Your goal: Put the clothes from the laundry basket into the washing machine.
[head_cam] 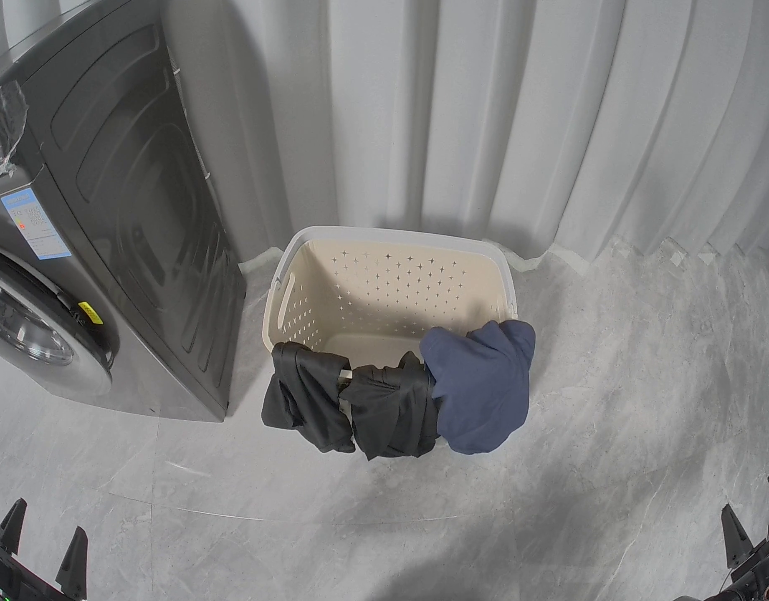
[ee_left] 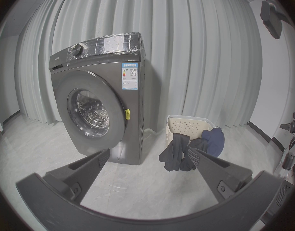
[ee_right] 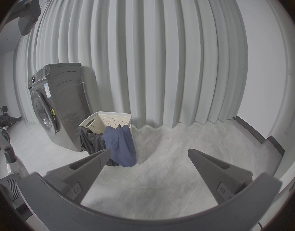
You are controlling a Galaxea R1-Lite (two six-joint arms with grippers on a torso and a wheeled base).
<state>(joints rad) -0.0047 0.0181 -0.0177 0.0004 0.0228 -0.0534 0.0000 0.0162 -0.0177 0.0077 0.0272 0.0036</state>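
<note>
The left tool (ee_left: 148,151) and right tool (ee_right: 148,151) are held well above the floor (head_cam: 568,477), each with fingers spread apart and gripping nothing, probably readying for a first pick. At twelve o'clock the laundry basket (head_cam: 384,235) is standing, with black clothes (head_cam: 384,411) and a blue garment (head_cam: 480,386) draping over its six o'clock side, easy to pinch there. At ten o'clock the washing machine (head_cam: 134,210) is facing the robot, its door (ee_left: 88,113) seemingly shut.

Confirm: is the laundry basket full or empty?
Nearly empty: the laundry basket shows a bare inside; black clothes and a blue garment hang over its near rim.
</note>
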